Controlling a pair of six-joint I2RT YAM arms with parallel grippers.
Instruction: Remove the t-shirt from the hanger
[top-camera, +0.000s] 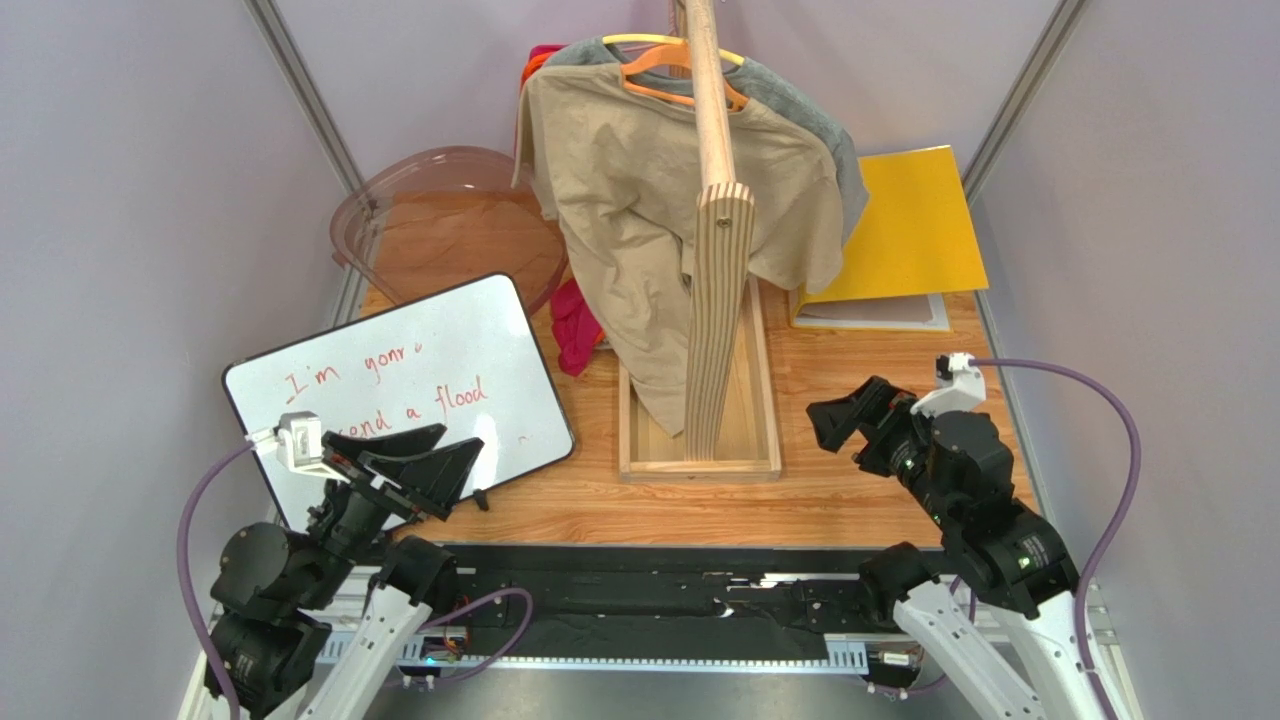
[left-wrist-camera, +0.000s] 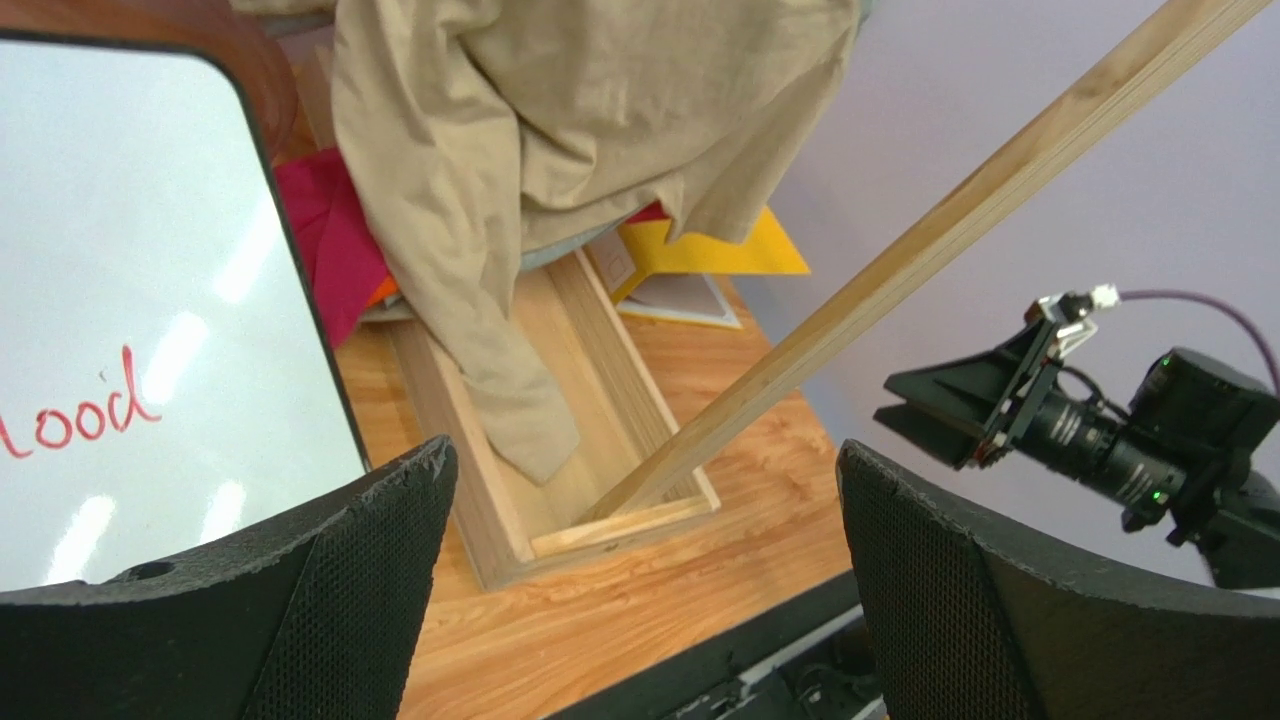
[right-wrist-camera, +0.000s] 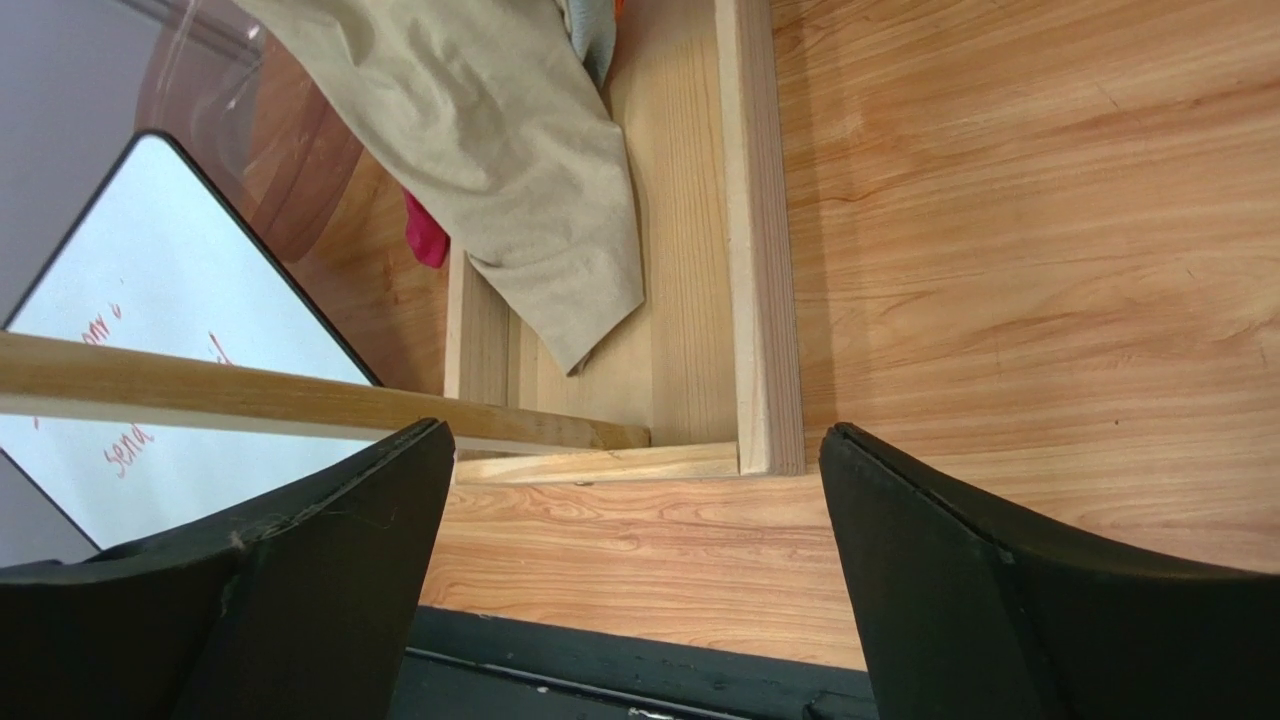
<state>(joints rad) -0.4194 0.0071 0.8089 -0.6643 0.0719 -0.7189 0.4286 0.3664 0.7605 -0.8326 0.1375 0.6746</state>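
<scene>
Desk (top-camera: 857, 503) contents, left to right.

Left gripper (top-camera: 458, 443): over the near-left corner, above the whiteboard's near edge. Jaws spread wide, holding nothing.

Whiteboard (top-camera: 398, 383): flat along the left edge, red handwriting.

Bowl (top-camera: 451, 225): clear plastic, far-left corner.

Pink cloth (top-camera: 574, 330): between bowl and tray, partly under the t-shirt.

T-shirt (top-camera: 646, 195): beige, on the orange hanger (top-camera: 661, 68), which hangs from the stand's top rail toward the far edge. Hem drops into the tray.

Stand (top-camera: 718, 285): wooden upright rising from the tray (top-camera: 759, 435), mid-desk.

Grey shirt (top-camera: 819, 128): just behind the t-shirt, under a yellow hanger (top-camera: 631, 41).

Folder (top-camera: 909, 225): yellow, far-right corner.

Right gripper (top-camera: 842, 408): by the right edge, toward the near-right corner, beside the tray. Jaws parted, empty.
</scene>
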